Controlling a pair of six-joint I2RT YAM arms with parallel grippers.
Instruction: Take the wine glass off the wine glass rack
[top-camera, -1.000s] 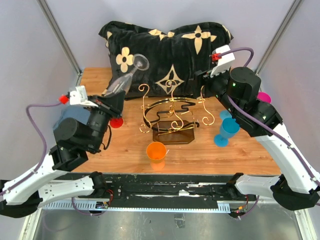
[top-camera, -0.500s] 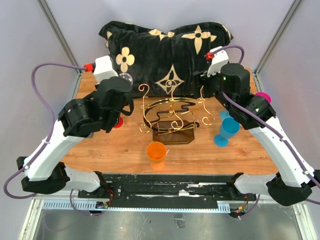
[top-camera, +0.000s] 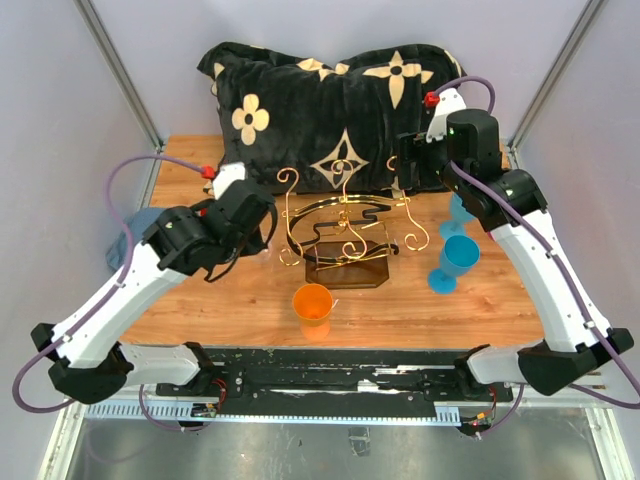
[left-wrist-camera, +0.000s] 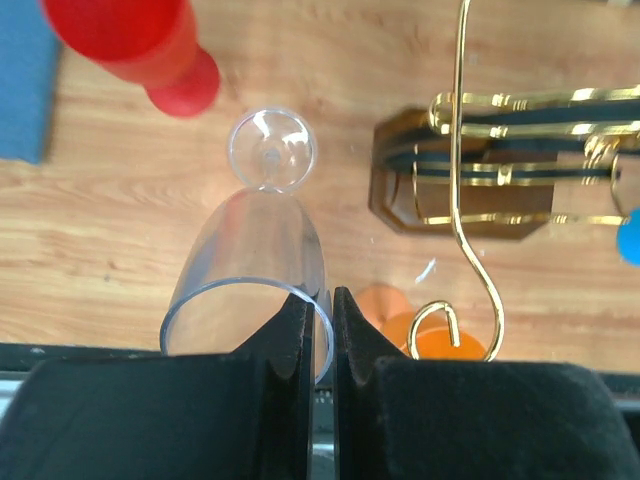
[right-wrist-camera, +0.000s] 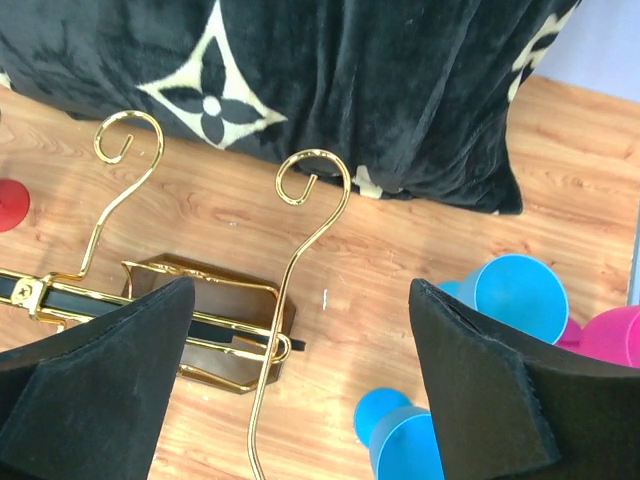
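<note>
As the left gripper (left-wrist-camera: 320, 300) clamped the wine glass (left-wrist-camera: 250, 262) by its rim, clear of the wine glass rack (top-camera: 345, 262) — the right gripper (right-wrist-camera: 300, 290) gaped empty

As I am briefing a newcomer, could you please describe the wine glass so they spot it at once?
Find the gold wire rack mid-table, then look left, where the left gripper pinches a rim. That is the wine glass: clear and stemmed, unlike the red cup and orange cup nearby.
</note>
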